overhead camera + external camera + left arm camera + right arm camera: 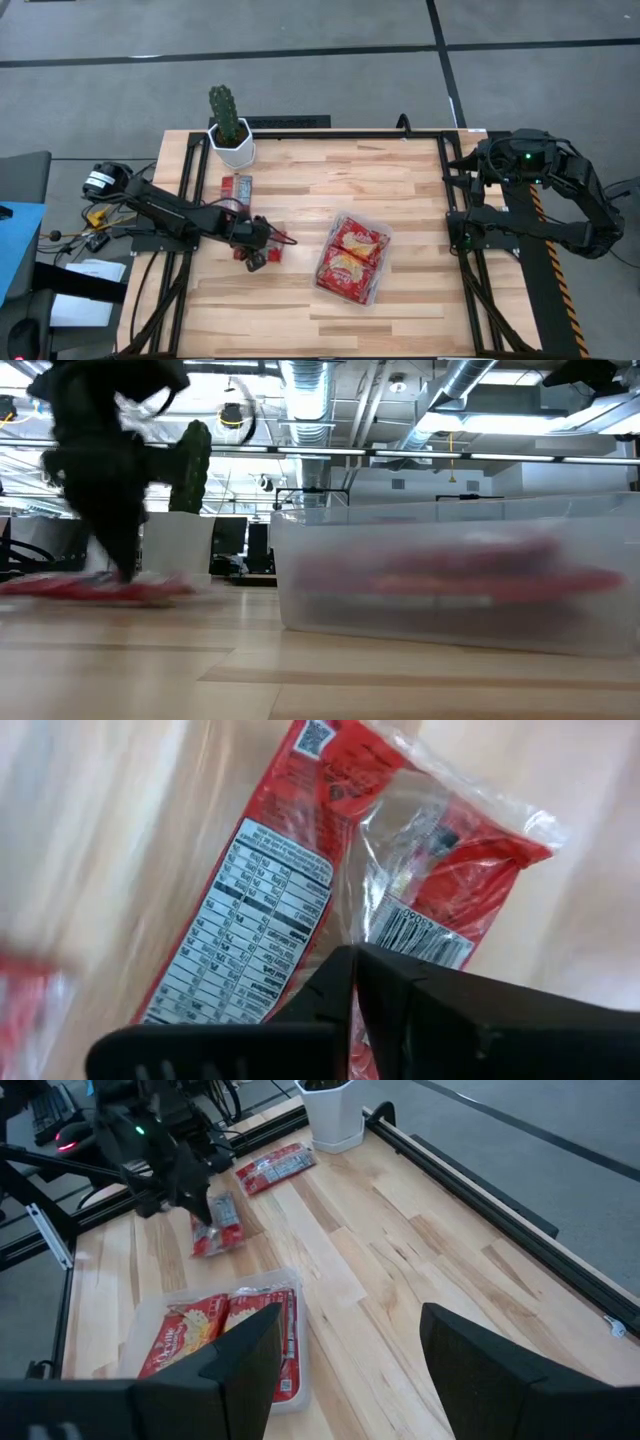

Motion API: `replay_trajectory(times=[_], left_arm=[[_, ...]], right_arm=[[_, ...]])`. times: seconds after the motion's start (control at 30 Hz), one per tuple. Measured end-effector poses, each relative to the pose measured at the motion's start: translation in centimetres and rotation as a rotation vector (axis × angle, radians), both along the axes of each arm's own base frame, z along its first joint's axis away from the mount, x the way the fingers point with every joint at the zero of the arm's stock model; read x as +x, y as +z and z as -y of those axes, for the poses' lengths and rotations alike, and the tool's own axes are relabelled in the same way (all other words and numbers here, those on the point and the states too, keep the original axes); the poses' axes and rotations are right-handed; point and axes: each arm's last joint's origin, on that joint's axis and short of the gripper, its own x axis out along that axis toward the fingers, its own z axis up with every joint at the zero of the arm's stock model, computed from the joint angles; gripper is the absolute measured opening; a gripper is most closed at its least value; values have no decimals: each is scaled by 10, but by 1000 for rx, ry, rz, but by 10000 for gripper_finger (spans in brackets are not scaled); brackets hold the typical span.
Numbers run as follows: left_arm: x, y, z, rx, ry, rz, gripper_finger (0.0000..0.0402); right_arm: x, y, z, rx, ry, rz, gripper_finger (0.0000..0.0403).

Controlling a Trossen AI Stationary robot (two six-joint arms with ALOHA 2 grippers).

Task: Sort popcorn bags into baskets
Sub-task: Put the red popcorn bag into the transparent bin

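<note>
Popcorn bags already fill your clear bin [378,262] near the table's middle, larger ones [352,258] lying flat inside. Your left gripper [255,253] is low over a small bag [272,250] on the table [400,180], fingers pressed together; whether they pinch it, you cannot tell. Another small bag [237,187] lies beside the cactus pot [233,148]. Your right gripper [345,1370] waits at the right edge, fingers spread.
</note>
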Motion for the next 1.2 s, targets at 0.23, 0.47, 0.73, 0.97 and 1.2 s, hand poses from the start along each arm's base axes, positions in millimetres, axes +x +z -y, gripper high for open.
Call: replay_trajectory(times=[0.23, 0.47, 0.73, 0.97, 1.2], left_arm=[[27, 43, 4, 45, 18, 170, 0], [50, 98, 6, 123, 43, 372, 0], [82, 141, -1, 252, 13, 493, 0], [154, 143, -3, 332, -185, 451, 0], [223, 113, -11, 348, -377, 344, 0]], right_arm=[[0, 0, 0, 0, 0, 0, 260], [0, 0, 0, 0, 0, 0, 260], [0, 0, 0, -3, 2, -1, 260], [0, 0, 0, -3, 3, -1, 260], [0, 0, 0, 1, 1, 0, 260]])
